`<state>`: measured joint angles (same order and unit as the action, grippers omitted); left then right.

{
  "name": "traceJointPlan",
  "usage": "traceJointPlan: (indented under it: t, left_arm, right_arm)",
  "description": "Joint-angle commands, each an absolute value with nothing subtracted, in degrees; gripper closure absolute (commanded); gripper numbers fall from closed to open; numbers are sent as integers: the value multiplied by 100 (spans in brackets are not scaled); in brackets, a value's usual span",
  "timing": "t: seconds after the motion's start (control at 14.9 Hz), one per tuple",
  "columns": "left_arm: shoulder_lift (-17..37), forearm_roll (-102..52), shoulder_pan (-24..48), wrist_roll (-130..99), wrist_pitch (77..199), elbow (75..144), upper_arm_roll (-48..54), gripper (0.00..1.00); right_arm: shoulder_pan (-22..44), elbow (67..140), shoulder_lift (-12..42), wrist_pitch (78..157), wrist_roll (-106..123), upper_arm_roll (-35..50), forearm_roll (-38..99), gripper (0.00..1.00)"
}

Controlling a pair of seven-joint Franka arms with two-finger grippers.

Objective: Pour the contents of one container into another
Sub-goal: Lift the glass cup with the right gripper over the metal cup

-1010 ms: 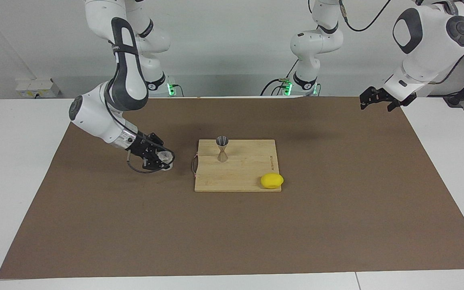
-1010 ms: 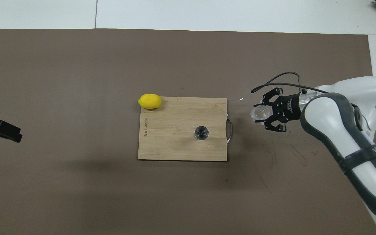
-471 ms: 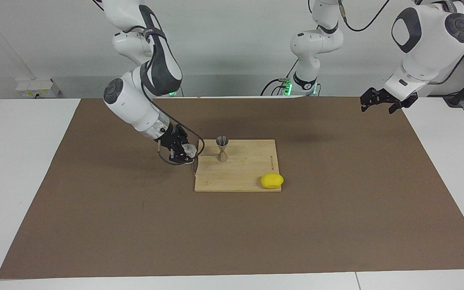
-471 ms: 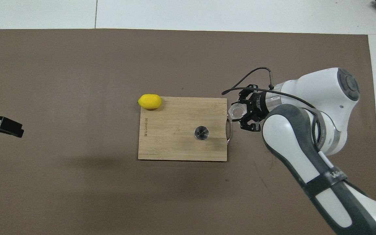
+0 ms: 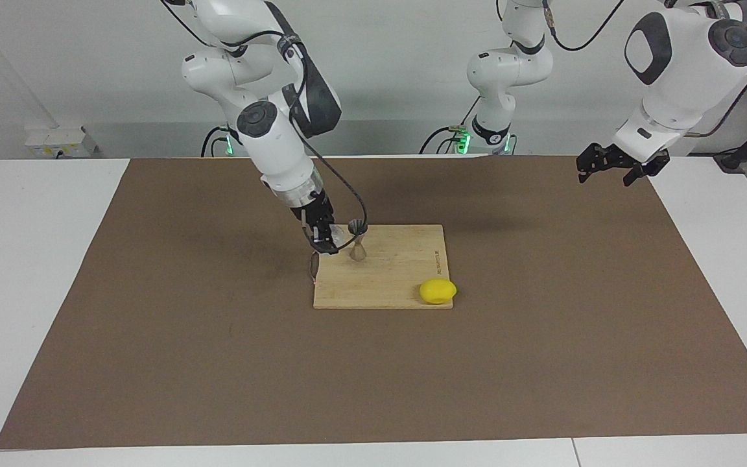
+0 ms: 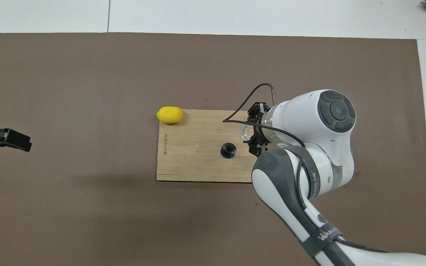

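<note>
The right pincer (image 5: 328,235) is clamping the small clear glass cup (image 6: 244,131), half hidden, beside the silver hourglass jigger (image 5: 357,240); the left pincer (image 5: 607,162) is waiting apart.

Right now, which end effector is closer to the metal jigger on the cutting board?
The right end effector: it holds the glass cup right beside the jigger. The left end effector waits over the mat's edge at the left arm's end.

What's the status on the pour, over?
Right gripper shut on glass cup, up over cutting board, beside jigger. Left gripper open, waiting over its table end. Lemon clear of pour.
</note>
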<state>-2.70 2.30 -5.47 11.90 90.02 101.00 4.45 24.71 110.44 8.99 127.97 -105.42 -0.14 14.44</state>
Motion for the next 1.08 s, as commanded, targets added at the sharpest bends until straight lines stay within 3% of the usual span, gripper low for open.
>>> traceJointPlan:
  t: [0.0,1.01]
  left_arm:
    - [-360,299,-273,1099,9097,10204,211,0]
    - [-387,308,-299,1151,9088,10143,202,0]
  right_arm:
    - [2619,10942,923,12780,-10924,-26,915,71]
    - [2979,10977,817,12384,-11232,-9,-122,74]
